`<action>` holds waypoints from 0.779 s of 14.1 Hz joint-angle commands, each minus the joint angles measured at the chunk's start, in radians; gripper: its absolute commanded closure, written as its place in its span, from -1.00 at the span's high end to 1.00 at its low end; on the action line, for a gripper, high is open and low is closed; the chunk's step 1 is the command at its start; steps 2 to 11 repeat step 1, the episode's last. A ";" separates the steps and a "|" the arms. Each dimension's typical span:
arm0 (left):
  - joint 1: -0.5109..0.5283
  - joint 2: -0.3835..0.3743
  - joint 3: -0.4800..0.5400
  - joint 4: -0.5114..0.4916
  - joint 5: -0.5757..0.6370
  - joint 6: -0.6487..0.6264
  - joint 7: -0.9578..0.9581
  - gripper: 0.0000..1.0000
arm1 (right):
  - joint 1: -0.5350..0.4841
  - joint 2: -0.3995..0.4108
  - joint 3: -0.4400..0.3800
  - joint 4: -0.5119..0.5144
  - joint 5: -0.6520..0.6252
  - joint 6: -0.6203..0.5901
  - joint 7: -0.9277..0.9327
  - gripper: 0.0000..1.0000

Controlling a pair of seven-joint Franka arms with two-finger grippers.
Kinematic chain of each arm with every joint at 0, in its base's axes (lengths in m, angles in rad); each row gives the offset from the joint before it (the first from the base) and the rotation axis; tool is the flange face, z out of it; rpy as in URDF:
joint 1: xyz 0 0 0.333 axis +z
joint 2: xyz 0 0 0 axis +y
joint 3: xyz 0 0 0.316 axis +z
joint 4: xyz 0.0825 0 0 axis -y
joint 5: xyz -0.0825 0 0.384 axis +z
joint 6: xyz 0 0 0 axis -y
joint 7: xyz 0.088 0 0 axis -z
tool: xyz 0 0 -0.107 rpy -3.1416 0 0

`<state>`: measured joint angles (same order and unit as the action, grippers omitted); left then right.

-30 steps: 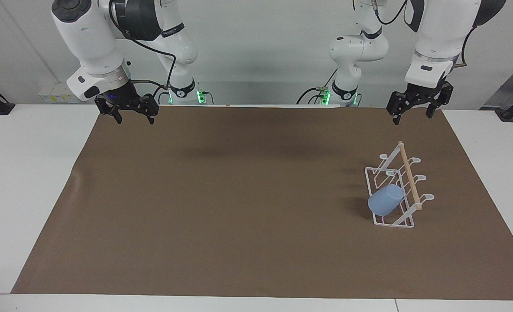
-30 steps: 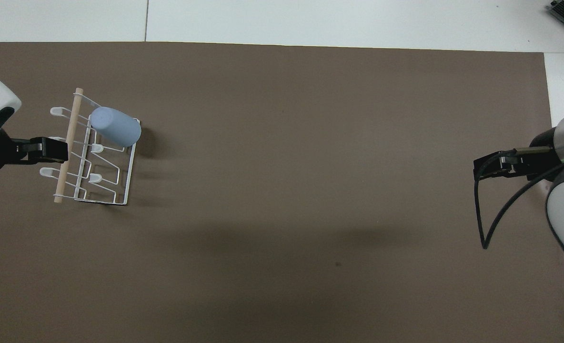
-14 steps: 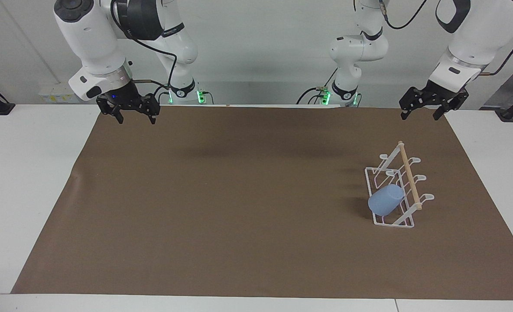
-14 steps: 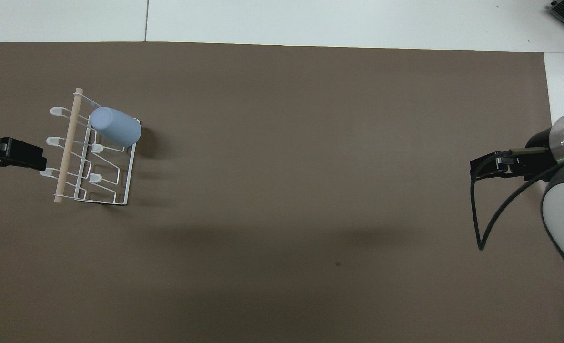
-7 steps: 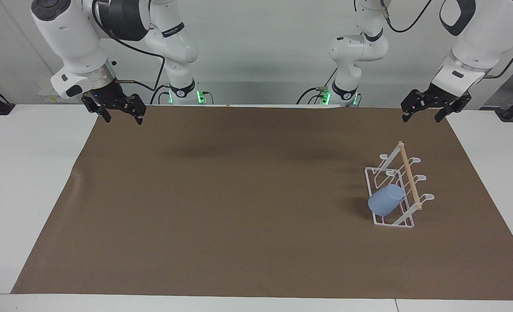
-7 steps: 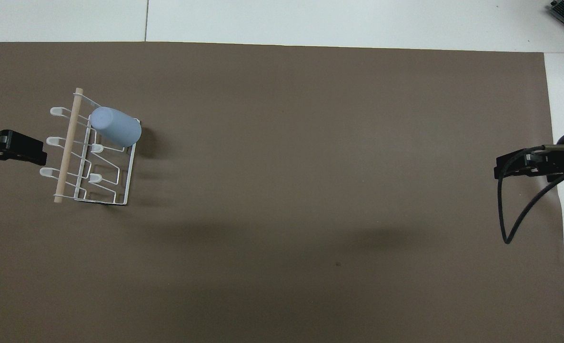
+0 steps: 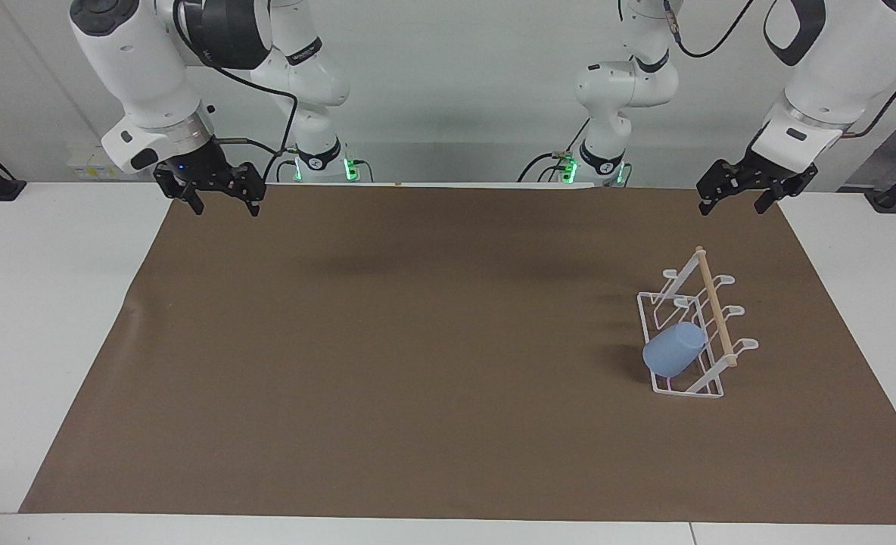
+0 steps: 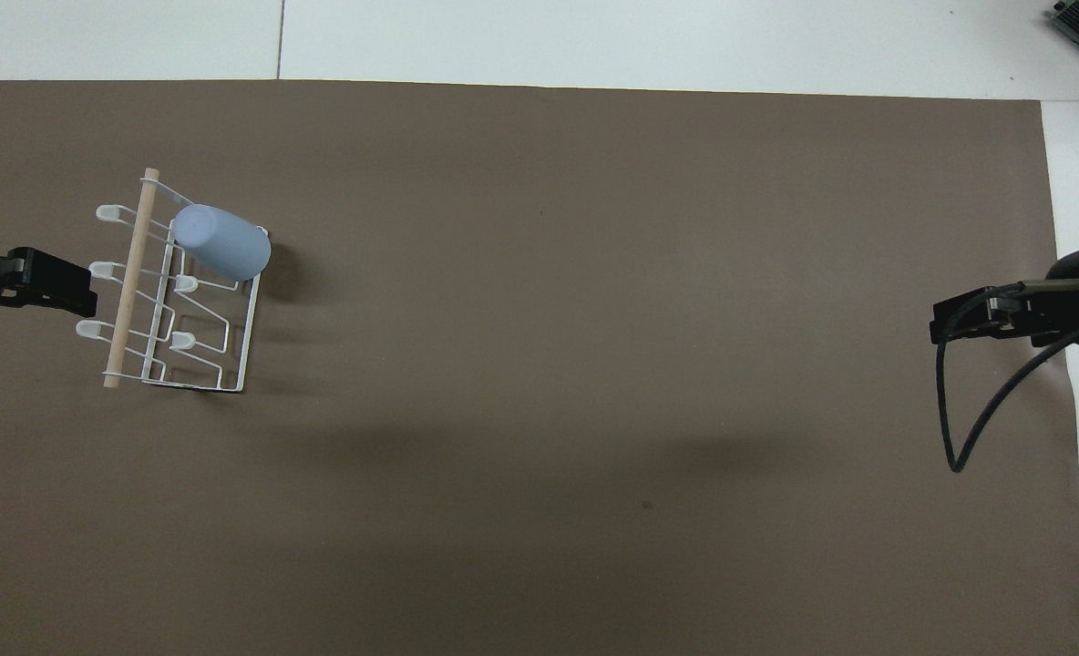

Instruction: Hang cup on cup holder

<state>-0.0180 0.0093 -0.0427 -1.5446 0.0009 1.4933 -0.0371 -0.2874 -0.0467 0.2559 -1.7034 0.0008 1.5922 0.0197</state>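
the right hand (image 7: 219, 201) hangs in the air over the corner of the brown mat (image 7: 418, 363) at the right arm's end, its fingers apart and empty; it has come back in a little since half a second ago, when it sat slightly further out. the left hand (image 7: 732, 200) hovers over the mat's corner at the left arm's end, fingers spread and holding nothing, nearly where it was a moment ago. farther from the robots, toward the left arm's end, the cup holder (image 7: 686, 333) stands on the mat, unmoved. the cup (image 7: 673, 349) hangs mouth-down and tilted on a prong at the holder's end farthest from the robots, unchanged.
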 commanded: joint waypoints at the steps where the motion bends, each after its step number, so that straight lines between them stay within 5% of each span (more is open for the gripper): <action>1: -0.013 -0.025 0.014 -0.028 -0.012 0.010 -0.001 1.00 | -0.004 -0.015 -0.021 -0.021 0.010 0.026 -0.009 1.00; 11: -0.013 -0.025 0.014 -0.028 -0.012 0.010 -0.001 1.00 | -0.004 -0.015 -0.021 -0.021 0.010 0.026 -0.009 1.00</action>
